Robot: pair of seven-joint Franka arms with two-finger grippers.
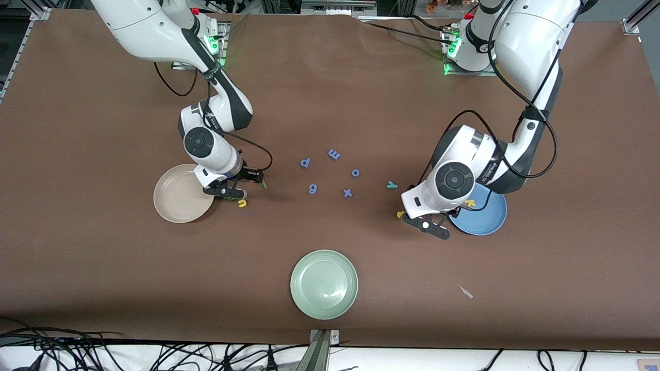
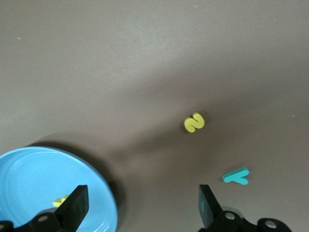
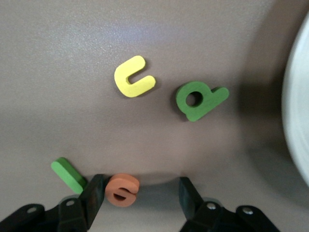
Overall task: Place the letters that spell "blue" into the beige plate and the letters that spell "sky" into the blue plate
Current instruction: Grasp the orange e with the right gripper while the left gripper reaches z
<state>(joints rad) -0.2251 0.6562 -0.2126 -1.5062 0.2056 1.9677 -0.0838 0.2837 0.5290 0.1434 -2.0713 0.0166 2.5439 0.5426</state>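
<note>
We see the right gripper (image 3: 137, 195) low beside the beige plate (image 1: 172, 206), its fingers parted around the orange e (image 3: 122, 189) and not visibly pinching it; the yellow u (image 3: 134, 76), green b (image 3: 199, 99) and green l bar (image 3: 68, 174) lie near on the table, so none of "blue" is yet in that plate. The left gripper (image 2: 140, 210) hangs wide open and empty at the rim of the blue plate (image 2: 29, 174), where the yellow k (image 2: 60, 200) lies. The yellow s (image 2: 194, 122) and teal y (image 2: 236, 176) lie on the table just beside that plate, toward the periwinkle letters (image 1: 330, 172) mid-table. The pale green plate (image 1: 324, 283), nearest the front camera, plays no part.
</note>
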